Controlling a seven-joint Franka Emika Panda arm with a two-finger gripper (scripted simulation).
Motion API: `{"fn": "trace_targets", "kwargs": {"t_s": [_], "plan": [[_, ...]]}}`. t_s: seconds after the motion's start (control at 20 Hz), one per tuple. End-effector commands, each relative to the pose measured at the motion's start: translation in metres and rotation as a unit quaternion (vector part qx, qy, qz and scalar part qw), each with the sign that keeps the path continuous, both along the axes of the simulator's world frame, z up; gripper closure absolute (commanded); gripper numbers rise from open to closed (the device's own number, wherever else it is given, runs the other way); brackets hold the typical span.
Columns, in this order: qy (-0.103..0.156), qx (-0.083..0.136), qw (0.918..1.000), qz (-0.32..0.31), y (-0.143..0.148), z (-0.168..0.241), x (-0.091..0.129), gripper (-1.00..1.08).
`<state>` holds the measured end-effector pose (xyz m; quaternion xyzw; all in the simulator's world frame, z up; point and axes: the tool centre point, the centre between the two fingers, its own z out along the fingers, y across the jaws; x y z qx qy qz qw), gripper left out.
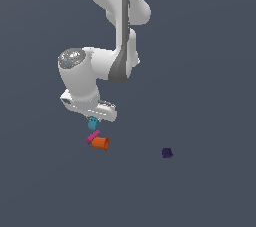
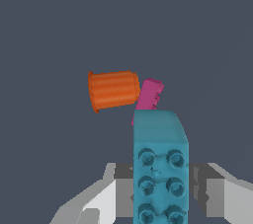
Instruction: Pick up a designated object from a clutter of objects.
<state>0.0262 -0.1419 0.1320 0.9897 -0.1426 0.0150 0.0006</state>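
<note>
The designated object, a teal studded brick (image 1: 93,124) (image 2: 159,139), stands between the fingers of my gripper (image 1: 94,119) (image 2: 160,183). The gripper is shut on it, with a finger pressed to each long side and the studded face towards the wrist camera. In the exterior view the brick hangs just under the white hand, a little above the other toys. Directly below it lie the pink block (image 1: 92,137) (image 2: 149,94) and the orange ribbed cup (image 1: 101,143) (image 2: 113,91), which lies on its side touching the pink block.
A dark purple cube (image 1: 167,153) sits alone on the grey floor towards the exterior view's right. The white arm (image 1: 117,31) rises above the hand. The flat grey surface extends all around.
</note>
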Motion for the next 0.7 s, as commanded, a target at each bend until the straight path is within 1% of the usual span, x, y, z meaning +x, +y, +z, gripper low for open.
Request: {"fn": "trace_targets", "kwargs": {"t_s": [0.0, 0.65], "plan": [[0.0, 0.0, 1.0, 0.0, 0.022, 0.017, -0.008, 1.08], [0.005, -0.002, 1.0, -0.002, 0.147, 0.115, -0.051, 1.08]]}}
